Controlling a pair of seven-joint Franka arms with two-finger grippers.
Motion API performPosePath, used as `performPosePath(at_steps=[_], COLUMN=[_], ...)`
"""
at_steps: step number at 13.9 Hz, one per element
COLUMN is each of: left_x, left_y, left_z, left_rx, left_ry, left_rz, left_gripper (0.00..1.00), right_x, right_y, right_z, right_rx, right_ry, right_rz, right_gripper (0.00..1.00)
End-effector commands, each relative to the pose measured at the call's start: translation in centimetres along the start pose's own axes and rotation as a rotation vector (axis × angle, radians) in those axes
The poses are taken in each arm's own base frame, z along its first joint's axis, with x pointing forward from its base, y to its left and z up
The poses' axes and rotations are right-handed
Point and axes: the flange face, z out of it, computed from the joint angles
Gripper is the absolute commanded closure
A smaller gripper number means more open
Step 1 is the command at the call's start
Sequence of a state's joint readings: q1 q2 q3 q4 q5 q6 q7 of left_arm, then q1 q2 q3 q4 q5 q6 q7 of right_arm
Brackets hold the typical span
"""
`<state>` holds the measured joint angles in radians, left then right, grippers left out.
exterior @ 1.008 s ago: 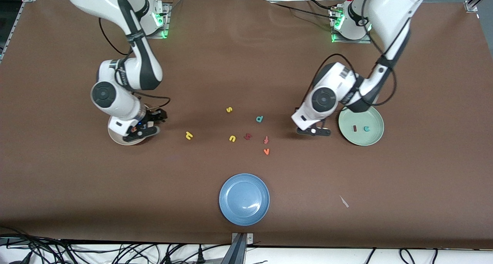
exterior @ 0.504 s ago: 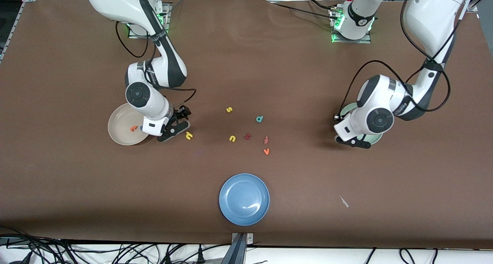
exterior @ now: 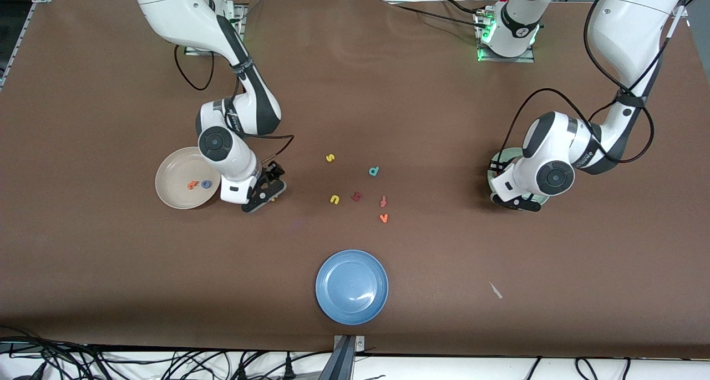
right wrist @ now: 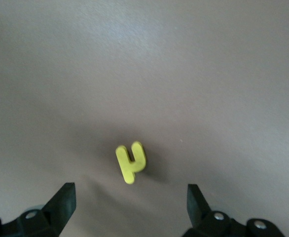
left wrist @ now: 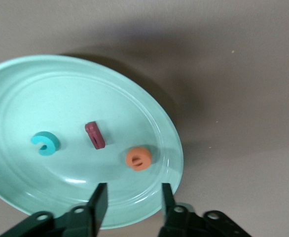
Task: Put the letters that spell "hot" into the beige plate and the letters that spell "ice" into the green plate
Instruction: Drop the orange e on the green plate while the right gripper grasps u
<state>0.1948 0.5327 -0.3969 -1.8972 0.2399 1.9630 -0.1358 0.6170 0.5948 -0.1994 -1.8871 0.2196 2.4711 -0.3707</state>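
Front view, nearest first: blue plate (exterior: 351, 287) at the camera edge of the table, small pale scrap (exterior: 495, 290) toward the left arm's end. Mid-table scatter: orange "v" (exterior: 384, 218), pinkish "f" (exterior: 383, 202), dark red angular letter (exterior: 357, 196), yellow arch (exterior: 334, 199), then teal "d" (exterior: 374, 171) and yellow "s" (exterior: 330, 158) farthest. Beige plate (exterior: 166, 187) holds orange "t" (exterior: 192, 185) and blue "o" (exterior: 206, 184). Right gripper (exterior: 265, 190) sits just beside this plate, jaws spread wide, empty, over yellow "h" (right wrist: 130, 162), which lies on bare table between the fingers; in the front view the gripper hides it. Left gripper (exterior: 517, 202) covers most of green plate (exterior: 495, 163) from the front; wrist view shows its fingers (left wrist: 99, 205) partly apart, empty, above the rim. Inside the green plate: teal "c" (left wrist: 46, 143), dark red "i" (left wrist: 94, 135), orange "e" (left wrist: 138, 158). Versus half a second ago: right gripper moved over "h"; the wrist uncovered "o"; left gripper's opening widened.
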Motion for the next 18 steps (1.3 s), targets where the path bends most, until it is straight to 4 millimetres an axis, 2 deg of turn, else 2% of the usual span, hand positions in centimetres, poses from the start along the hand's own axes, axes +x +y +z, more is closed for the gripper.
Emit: performPosePath(at_steps=[1, 4, 6, 7, 10, 13, 14, 18], left_x=[-0.2, 0.3, -0.1, -0.4, -1.5, -2.4, -2.7, -5.5], left_y=[-0.6, 0.6, 0.4, 0.1, 0.8, 0.2, 0.0, -1.3], left_z=[-4.5, -13.1, -19.3, -21.8, -27.9, -31.9, -32.6, -35.6], left_rx=[0.038, 0.038, 0.030, 0.024, 0.010, -0.010, -0.011, 0.009], left_ry=[0.024, 0.094, 0.157, 0.184, 0.299, 0.382, 0.391, 0.399], left_rz=[0.010, 0.013, -0.001, -0.011, -0.003, -0.016, -0.021, -0.002], left_gripper=[0.00, 0.00, 0.00, 0.00, 0.00, 0.00, 0.00, 0.00], right_x=[0.7, 0.8, 1.2, 1.2, 1.3, 1.3, 1.4, 1.3], right_y=[0.2, 0.3, 0.3, 0.3, 0.3, 0.2, 0.1, 0.0], right_z=[1.4, 1.7, 1.9, 2.1, 2.0, 2.1, 2.0, 2.6], right_rx=[-0.012, -0.017, -0.019, -0.019, -0.019, -0.018, -0.018, -0.016], right_ry=[0.022, 0.026, 0.028, 0.027, 0.027, 0.027, 0.029, 0.021], right_rz=[-0.049, -0.059, -0.072, -0.072, -0.072, -0.074, -0.071, -0.060], right_gripper=[0.03, 0.09, 0.18, 0.23, 0.43, 0.64, 0.72, 0.80])
